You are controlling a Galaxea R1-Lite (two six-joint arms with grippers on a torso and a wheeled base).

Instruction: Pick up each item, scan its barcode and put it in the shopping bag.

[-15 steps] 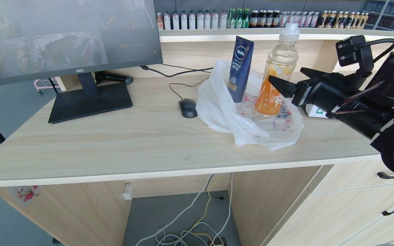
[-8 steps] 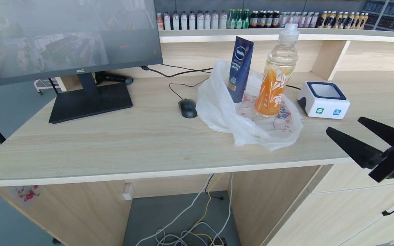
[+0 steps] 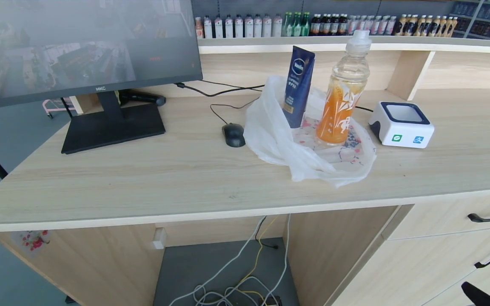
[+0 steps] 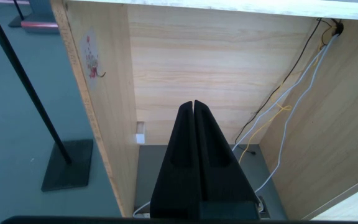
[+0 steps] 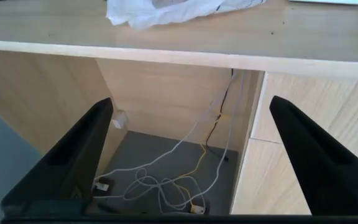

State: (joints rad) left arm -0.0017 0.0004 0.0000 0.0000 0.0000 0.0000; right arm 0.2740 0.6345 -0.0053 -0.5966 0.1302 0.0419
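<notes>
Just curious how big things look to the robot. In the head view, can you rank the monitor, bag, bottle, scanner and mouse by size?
1. monitor, largest even though the picture's edge cuts it off
2. bag
3. bottle and scanner: too close to rank, the bottle taller, the scanner wider
4. mouse

Head cam is looking fwd & down over the counter [image 3: 143,178] from mid range. Left wrist cam is sitting low, facing the under-counter panel [image 4: 197,62] just beyond its closed left claw [image 4: 194,106]. Right wrist cam is aiming past its spread right claw [image 5: 191,102] at the counter edge. All 3 are sharing the cables [image 3: 245,272] below.
</notes>
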